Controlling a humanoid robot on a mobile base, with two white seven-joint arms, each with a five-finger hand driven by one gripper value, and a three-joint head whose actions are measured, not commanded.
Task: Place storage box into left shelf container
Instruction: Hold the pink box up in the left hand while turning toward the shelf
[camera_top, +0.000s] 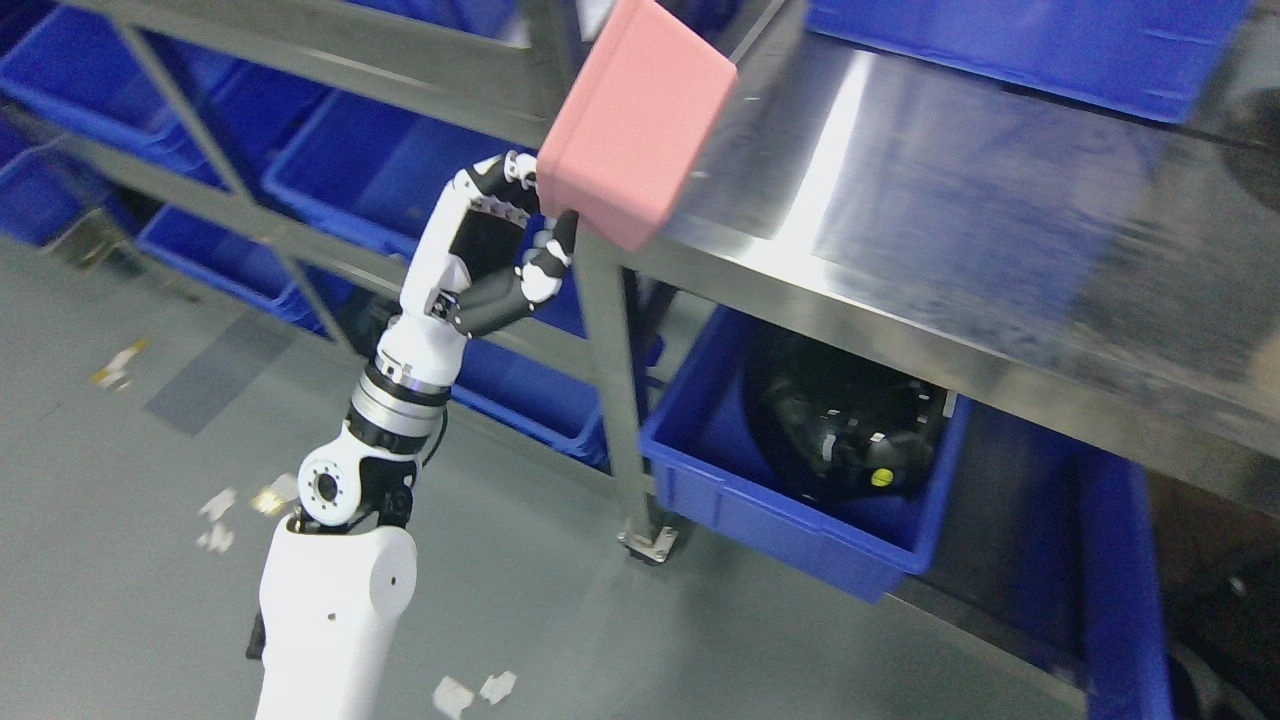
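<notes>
Left robot hand (515, 235) clamps pink storage box (635, 120) over steel shelf (900, 200) corner.

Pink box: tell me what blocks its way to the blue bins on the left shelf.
The left hand holds the pink box at the steel table's corner. A metal shelf rail runs between it and the nearest left bin; nothing else visibly blocks the way.

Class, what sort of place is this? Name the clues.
Probably a warehouse or stockroom: steel shelving racks loaded with blue plastic bins, on a grey floor, where the left hand grips a pink storage box.
</notes>
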